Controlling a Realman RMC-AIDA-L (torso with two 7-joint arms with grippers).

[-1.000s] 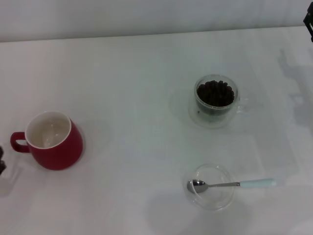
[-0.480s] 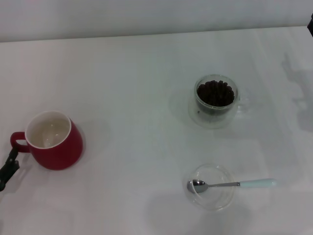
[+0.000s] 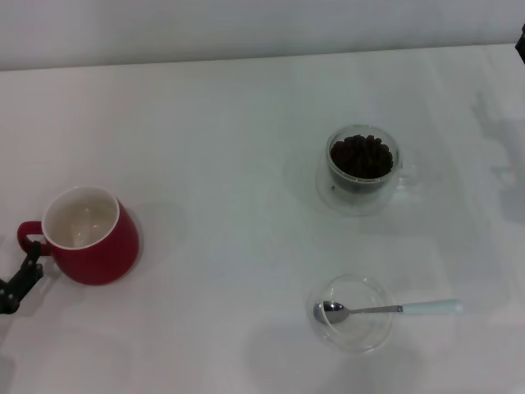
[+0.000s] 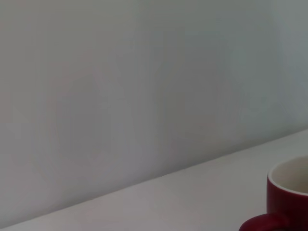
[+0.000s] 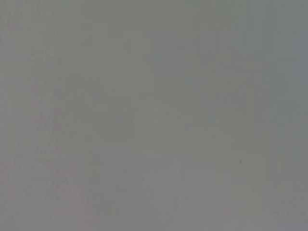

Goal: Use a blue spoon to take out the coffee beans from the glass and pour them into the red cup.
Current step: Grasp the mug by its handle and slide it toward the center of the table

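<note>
The red cup (image 3: 89, 235) stands at the left of the white table, empty, its handle pointing left; its rim and handle also show in the left wrist view (image 4: 288, 202). My left gripper (image 3: 20, 279) is at the left edge, right beside the cup's handle. The glass (image 3: 361, 168) holds a heap of coffee beans (image 3: 361, 156) at centre right. The blue spoon (image 3: 390, 309) lies with its bowl in a shallow clear glass dish (image 3: 354, 313), handle pointing right. My right gripper (image 3: 520, 41) barely shows at the far right edge.
The white table (image 3: 221, 148) runs back to a pale wall. The right wrist view shows only a plain grey surface.
My left gripper has come in from the left edge to beside the red cup's handle. The right arm has stayed almost out of view at the upper right.
</note>
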